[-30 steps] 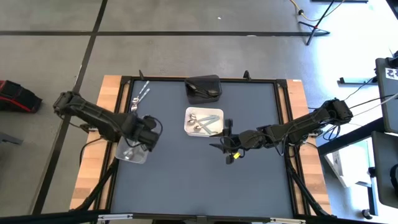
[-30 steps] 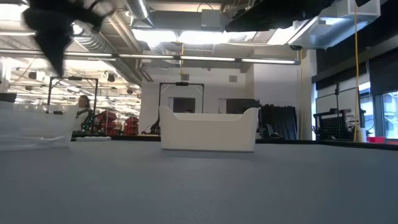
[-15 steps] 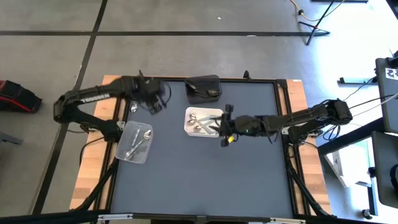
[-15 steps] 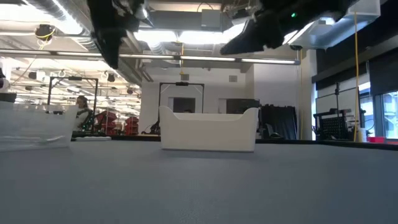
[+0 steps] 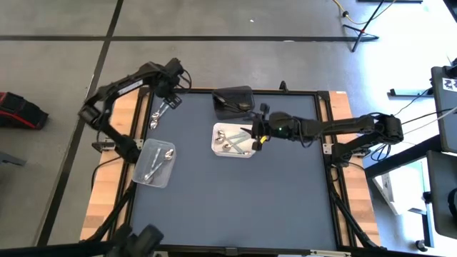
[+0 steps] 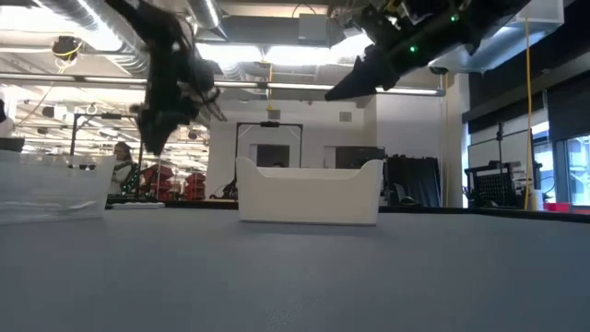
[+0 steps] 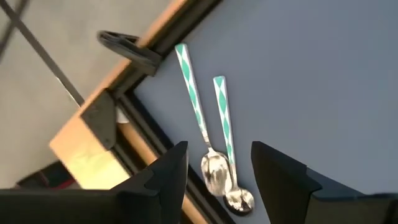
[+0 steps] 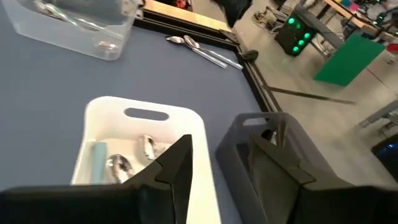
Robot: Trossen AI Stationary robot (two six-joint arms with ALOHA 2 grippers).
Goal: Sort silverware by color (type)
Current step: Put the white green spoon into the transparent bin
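Two spoons with green-and-white handles point(image 7: 224, 118) lie side by side on the mat at the table's far left corner point(image 5: 164, 106). My left gripper point(image 7: 219, 149) hovers open above them, a finger on either side of their bowls, touching nothing. My right gripper point(image 8: 221, 149) hangs open above the gap between the white tray point(image 8: 143, 118) and the dark tray point(image 8: 273, 143). The white tray point(image 5: 233, 139) holds several shiny spoons. The dark tray point(image 5: 234, 100) holds darker pieces. A clear tray point(image 5: 156, 163) at the left holds a few spoons.
The table's black frame and wooden rim point(image 7: 93, 137) run just beyond the two spoons. A black bracket point(image 7: 127, 46) sits on that frame. The near half of the blue mat point(image 5: 228, 207) is bare. In the low view a person point(image 6: 120, 166) stands far off in the room.
My left gripper has swung from above the clear tray toward the table's far left corner and now hangs over the two loose spoons. My right gripper has moved from the mat near the white tray's right side toward the far edge, to the gap between the white and dark trays.
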